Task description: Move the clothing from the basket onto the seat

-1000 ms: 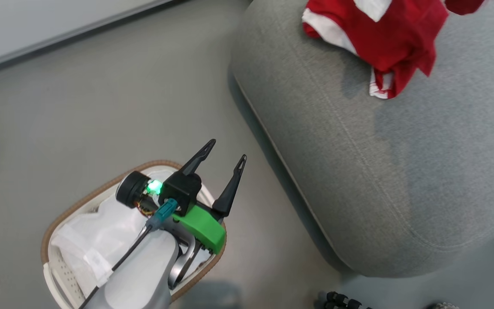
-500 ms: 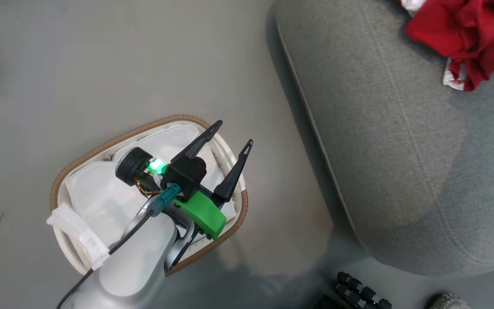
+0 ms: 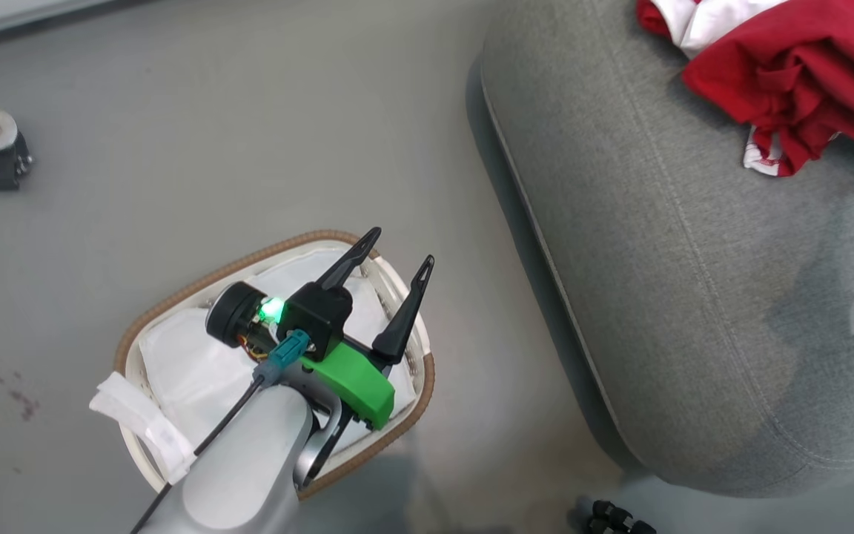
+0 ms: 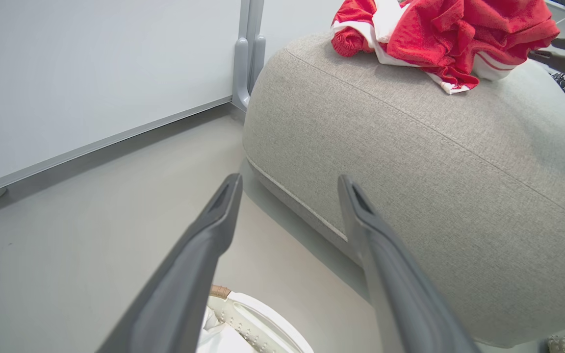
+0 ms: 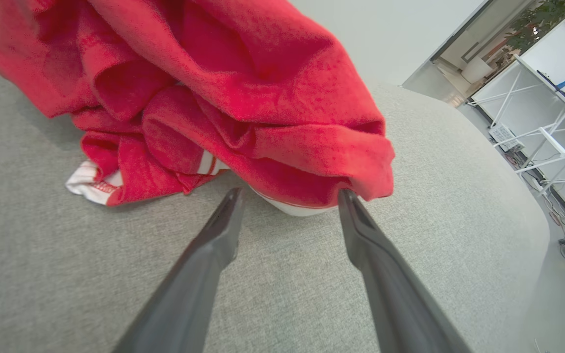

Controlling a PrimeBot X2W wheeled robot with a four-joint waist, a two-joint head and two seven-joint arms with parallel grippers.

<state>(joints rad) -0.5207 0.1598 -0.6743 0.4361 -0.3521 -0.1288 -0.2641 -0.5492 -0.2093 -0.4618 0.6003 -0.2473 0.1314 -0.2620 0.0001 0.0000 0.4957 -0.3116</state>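
Clothing [image 3: 790, 74], one red heap, on one seat [image 3: 694, 297]; one basket [image 3: 264, 250].

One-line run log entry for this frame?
clothing: on seat | basket: white liner visible | left gripper: open, above basket | right gripper: open, at clothing edge

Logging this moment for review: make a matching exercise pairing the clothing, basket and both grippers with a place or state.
1 clothing
2 basket
3 left gripper
4 right gripper

A open, above the basket
B heaped on the seat
C open, tips at the clothing's edge
D on the floor, white liner inside

Pairs: 1-B, 2-D, 3-A, 4-C
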